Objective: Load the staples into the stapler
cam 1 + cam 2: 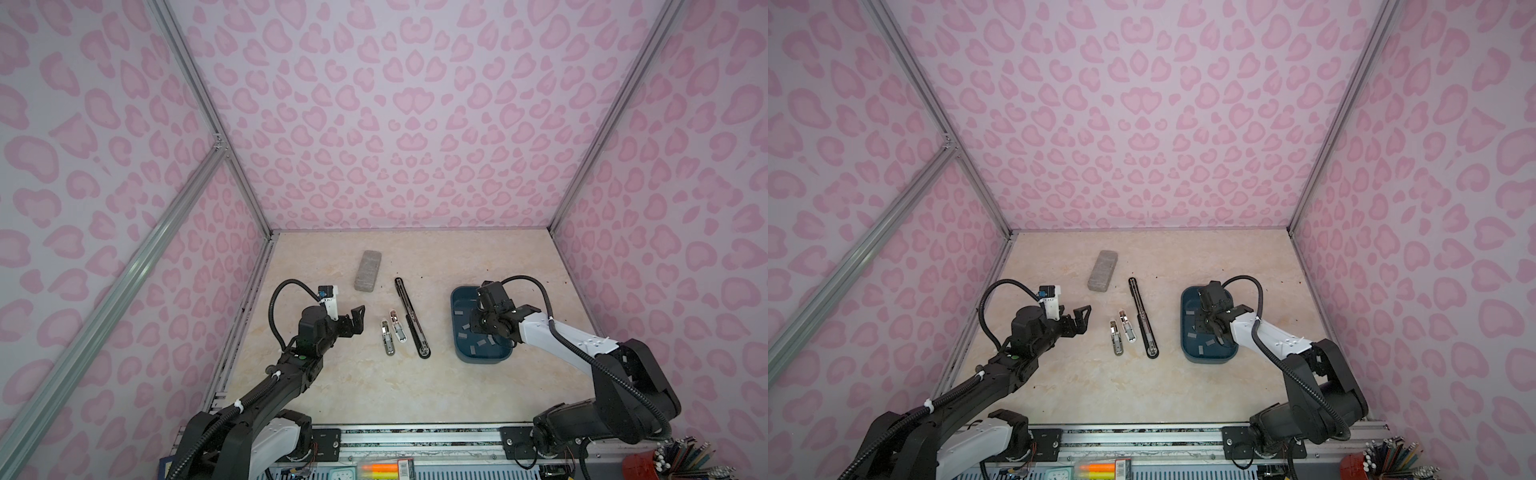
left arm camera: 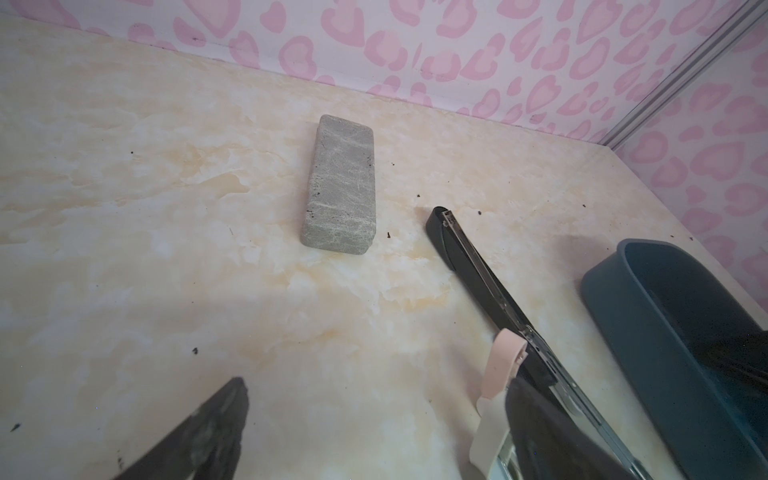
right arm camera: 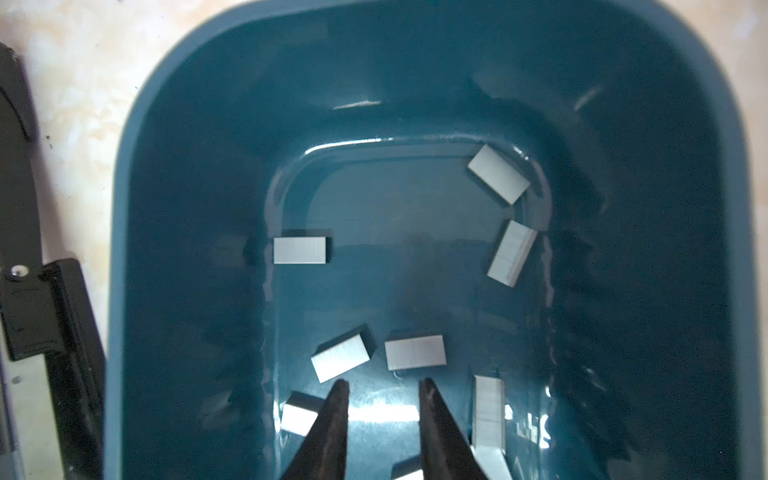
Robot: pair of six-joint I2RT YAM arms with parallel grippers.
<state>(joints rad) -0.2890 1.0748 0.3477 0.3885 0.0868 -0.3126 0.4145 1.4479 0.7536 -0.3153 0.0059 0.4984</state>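
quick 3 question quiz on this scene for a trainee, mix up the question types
1. Short answer: what lies between the left gripper and the black stapler?
2. Pick one: where do the visible staples lie? A in the black stapler; B in the blue tub; C in the left gripper.
3. True or false: the right gripper is gripping a staple strip.

Key
1. Two small staplers, lying side by side.
2. B.
3. False: its jaws stand apart inside the blue tub with nothing between them.
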